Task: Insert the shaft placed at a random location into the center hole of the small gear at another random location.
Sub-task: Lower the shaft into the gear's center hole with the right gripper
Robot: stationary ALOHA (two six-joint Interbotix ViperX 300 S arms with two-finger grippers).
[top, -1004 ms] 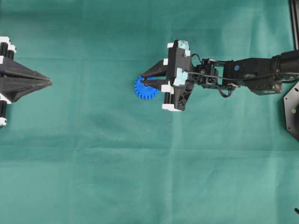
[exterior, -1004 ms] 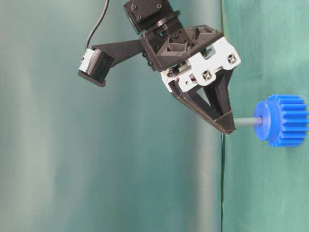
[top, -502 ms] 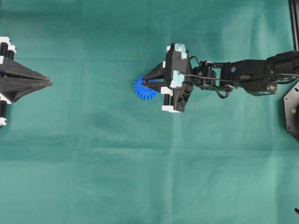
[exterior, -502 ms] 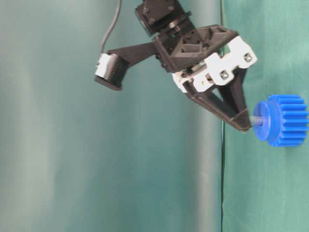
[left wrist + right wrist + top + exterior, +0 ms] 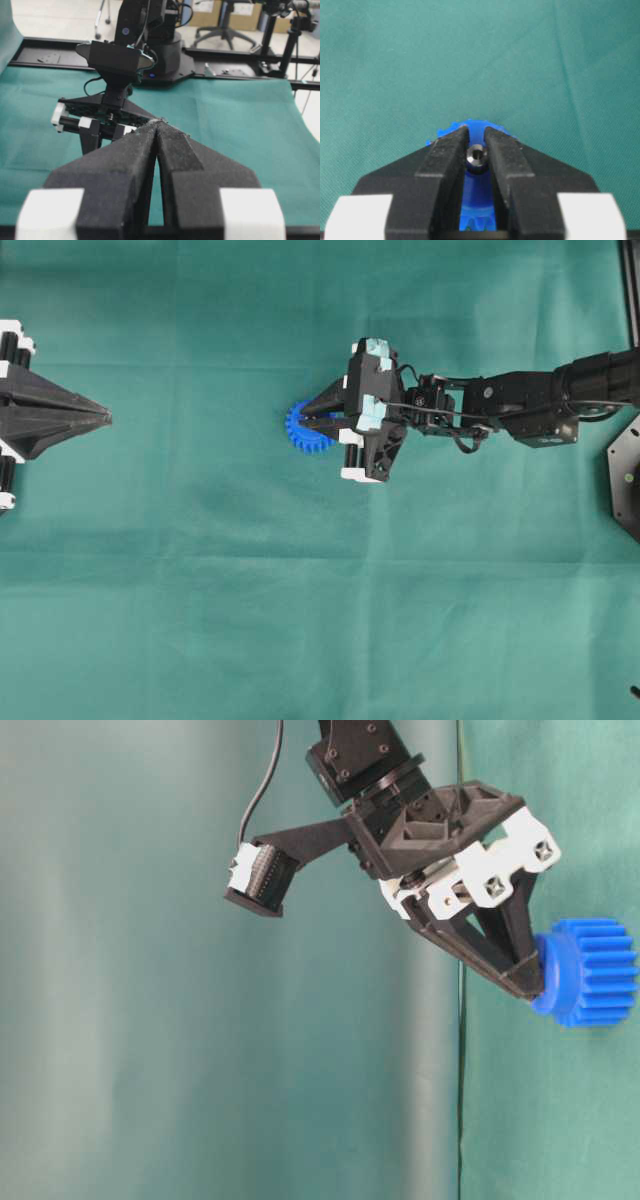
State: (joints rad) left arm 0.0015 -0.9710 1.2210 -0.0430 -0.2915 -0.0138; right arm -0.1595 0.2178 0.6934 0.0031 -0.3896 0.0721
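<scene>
Two tools show in the overhead view. The left tool (image 5: 100,418) sits at the far left edge of the green desk (image 5: 300,620), well apart from the work, its jaws drawn together to a point on nothing. The right tool (image 5: 312,420) reaches in from the right, and its tips lie over the small gear (image 5: 300,432), near the middle of the desk. The shaft is too small to make out here.

From table level, the right tool (image 5: 532,982) has its tips right against the gear's raised hub (image 5: 552,982). No length of pin shows between the two, so I judge the shaft to be pushed nearly home in the center hole, which is itself hidden.

The left wrist view shows the left tool (image 5: 159,131) with its fingers (image 5: 125,165) pressed shut and empty, and the right arm working beyond it.

In the right wrist view, the right tool (image 5: 477,150) is narrowly parted and clamps the shaft (image 5: 477,155), whose shiny end shows between the fingers (image 5: 445,160), with the blue gear directly beneath.

The insertion step looks almost done. The next move calls for the jaws to spread gently and draw straight back along the pin's axis, so that neither pin nor gear gets dragged.
</scene>
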